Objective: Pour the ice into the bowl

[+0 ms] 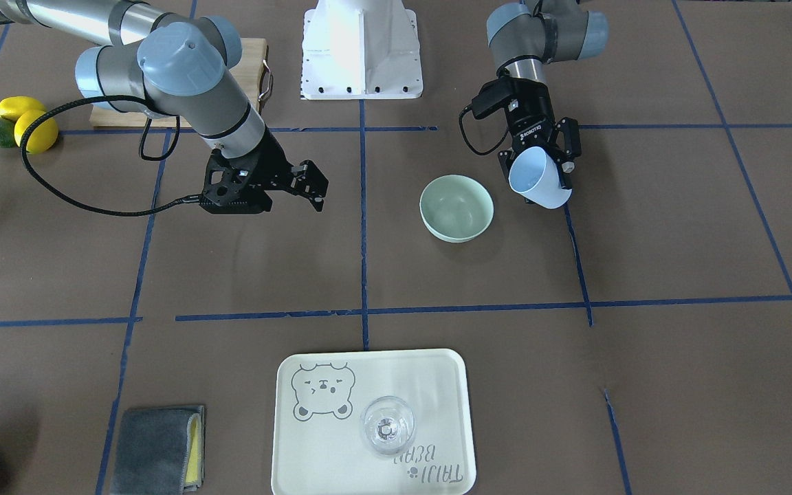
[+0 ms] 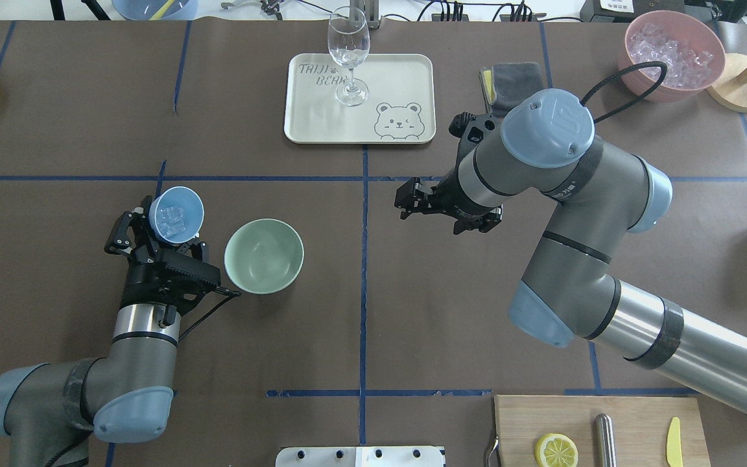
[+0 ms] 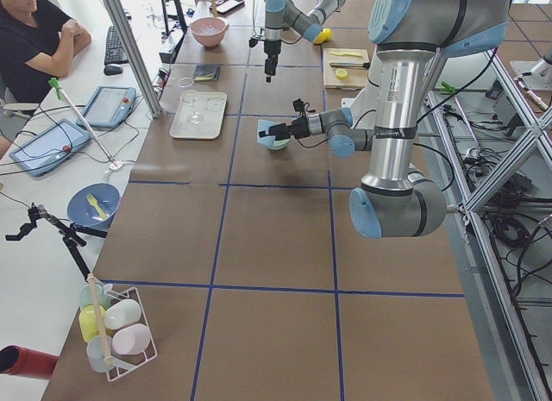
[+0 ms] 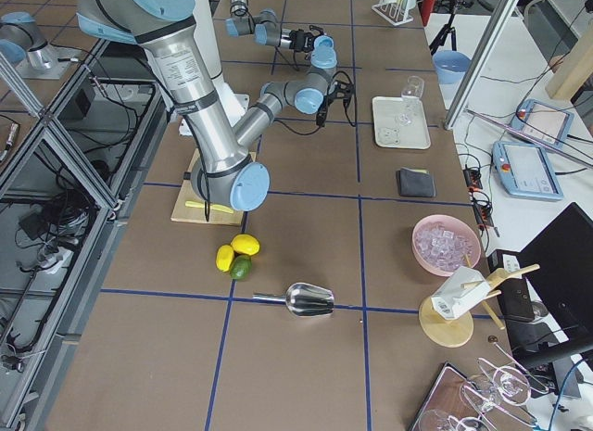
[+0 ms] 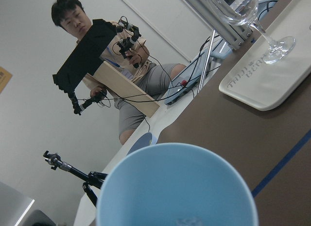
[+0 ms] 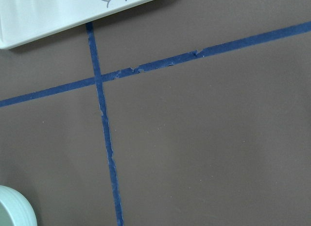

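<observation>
The pale mint-green bowl stands empty on the brown table; it also shows in the front-facing view. My left gripper is shut on a light blue cup. It holds the cup tilted, above the table, just beside the bowl on its left in the overhead view. Clear ice cubes lie inside the cup. The left wrist view shows the cup's rim and inside. My right gripper is open and empty, hovering over the table right of the centre line.
A cream tray with a clear wine glass sits at the far middle. A pink container of ice and a grey cloth are far right. A cutting board with a lemon half lies near right.
</observation>
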Robot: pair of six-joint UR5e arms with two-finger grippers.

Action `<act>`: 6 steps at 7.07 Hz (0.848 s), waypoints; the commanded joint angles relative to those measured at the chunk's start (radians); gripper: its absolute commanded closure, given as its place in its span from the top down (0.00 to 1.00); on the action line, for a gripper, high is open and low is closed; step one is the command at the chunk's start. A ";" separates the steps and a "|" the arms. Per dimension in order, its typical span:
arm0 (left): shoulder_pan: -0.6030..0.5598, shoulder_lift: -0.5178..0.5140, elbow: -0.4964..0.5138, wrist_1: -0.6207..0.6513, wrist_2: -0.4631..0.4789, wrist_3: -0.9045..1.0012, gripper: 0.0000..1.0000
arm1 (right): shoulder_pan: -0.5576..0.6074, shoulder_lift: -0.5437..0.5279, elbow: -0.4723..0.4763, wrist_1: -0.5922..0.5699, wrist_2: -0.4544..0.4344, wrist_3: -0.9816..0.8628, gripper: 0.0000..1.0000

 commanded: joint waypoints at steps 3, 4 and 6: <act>0.029 -0.003 0.001 0.006 0.066 0.428 0.00 | 0.001 -0.002 -0.002 0.001 -0.003 0.000 1.00; 0.029 -0.003 0.001 0.006 0.066 0.502 0.00 | 0.003 -0.002 -0.002 0.001 -0.004 0.000 1.00; 0.029 -0.003 0.003 0.006 0.069 0.642 0.00 | 0.003 -0.001 -0.002 0.001 -0.006 0.002 1.00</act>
